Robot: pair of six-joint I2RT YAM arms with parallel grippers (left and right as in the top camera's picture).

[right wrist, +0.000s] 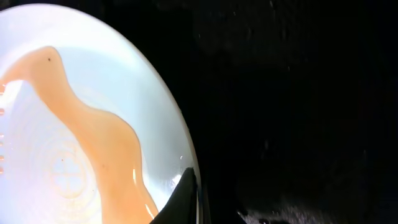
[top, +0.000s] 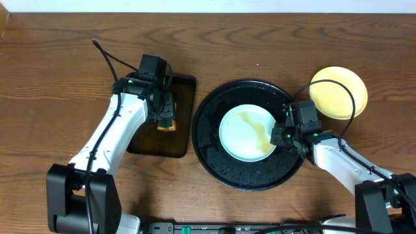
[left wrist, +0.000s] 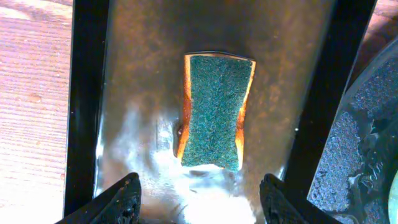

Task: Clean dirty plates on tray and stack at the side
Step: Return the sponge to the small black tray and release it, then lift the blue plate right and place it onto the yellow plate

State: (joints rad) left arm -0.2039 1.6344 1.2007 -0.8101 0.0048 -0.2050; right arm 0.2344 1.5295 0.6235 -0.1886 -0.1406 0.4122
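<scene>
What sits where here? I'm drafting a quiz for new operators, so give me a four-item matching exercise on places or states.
Column one:
1 sponge
2 yellow plate
3 smeared pale plate
4 left gripper

Column two:
A in the round black tray
B on the bare tabletop, outside the round black tray
C lying on the rectangular tray
D open, above the sponge

Pairs: 1-C, 2-B, 3-A, 4-D.

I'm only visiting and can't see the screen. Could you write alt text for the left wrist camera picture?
A green-topped sponge with yellow sides lies flat on a wet, dark rectangular tray. The left end effector is open above it, its two dark fingers at the bottom edge, not touching the sponge. A wooden table shows at left, a black round tray at right.
</scene>
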